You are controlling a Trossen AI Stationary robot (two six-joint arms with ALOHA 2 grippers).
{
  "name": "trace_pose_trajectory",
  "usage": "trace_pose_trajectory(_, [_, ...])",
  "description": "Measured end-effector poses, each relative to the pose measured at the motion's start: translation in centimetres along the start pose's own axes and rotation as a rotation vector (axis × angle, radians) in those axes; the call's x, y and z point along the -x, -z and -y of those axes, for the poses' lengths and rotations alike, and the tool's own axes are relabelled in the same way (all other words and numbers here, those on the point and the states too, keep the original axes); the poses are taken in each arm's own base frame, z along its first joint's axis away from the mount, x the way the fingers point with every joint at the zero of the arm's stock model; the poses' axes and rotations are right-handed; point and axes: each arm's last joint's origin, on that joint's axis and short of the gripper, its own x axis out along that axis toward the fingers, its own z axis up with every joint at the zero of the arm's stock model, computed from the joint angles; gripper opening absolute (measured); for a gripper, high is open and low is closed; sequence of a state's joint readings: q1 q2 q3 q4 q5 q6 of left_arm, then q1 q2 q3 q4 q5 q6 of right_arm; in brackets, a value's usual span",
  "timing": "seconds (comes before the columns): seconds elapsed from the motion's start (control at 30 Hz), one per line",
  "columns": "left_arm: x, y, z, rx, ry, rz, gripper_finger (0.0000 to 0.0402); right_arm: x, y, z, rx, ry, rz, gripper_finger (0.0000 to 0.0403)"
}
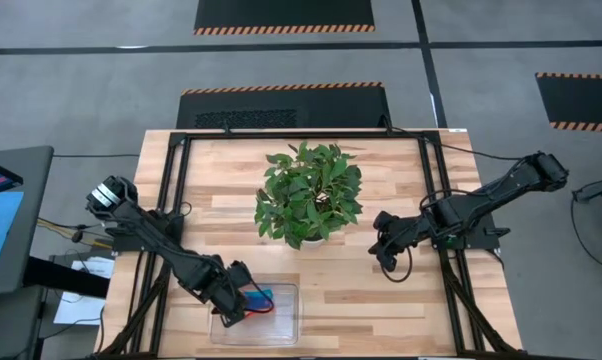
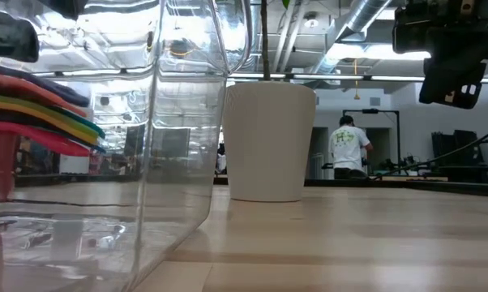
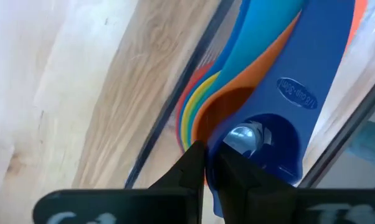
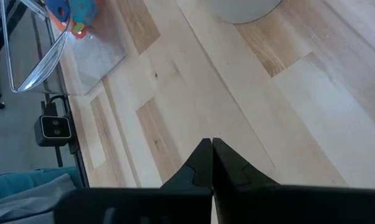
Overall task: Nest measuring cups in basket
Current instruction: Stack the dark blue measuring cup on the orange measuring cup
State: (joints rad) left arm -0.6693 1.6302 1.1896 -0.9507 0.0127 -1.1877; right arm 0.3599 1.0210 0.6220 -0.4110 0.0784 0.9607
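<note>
Several nested measuring cups (image 3: 262, 81) fan rainbow handles in the clear basket (image 1: 286, 325); both claws closed.

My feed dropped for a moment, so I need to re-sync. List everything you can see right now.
cups: nested stack; blue, orange, yellow, green, red showing; inside the basket, exact count hidden.
basket: one, clear, table's near edge, left of centre.
plant: one, green, white pot, table centre.
table: one, light wood, black frame.
person: one, white shirt, room behind.
left gripper: over the basket, fingers nearly shut at the blue cup's edge.
right gripper: above bare table right of the plant, fingers shut, empty.
</note>
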Motion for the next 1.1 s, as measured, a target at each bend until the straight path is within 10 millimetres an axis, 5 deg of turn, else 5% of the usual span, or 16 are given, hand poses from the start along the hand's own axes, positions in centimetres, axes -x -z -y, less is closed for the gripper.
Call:
trace_pose_trajectory(0.7, [0.0,0.0,0.5,0.074,0.069,-0.049,0.0112,0.0,0.0,0.0,0.026,0.001,0.001,0.0013])
trace_pose_trajectory(1.1, [3.7,0.0,1.5,0.052,0.138,0.046,0.0112,0.0,0.0,0.0,0.027,0.001,0.001,0.0013])
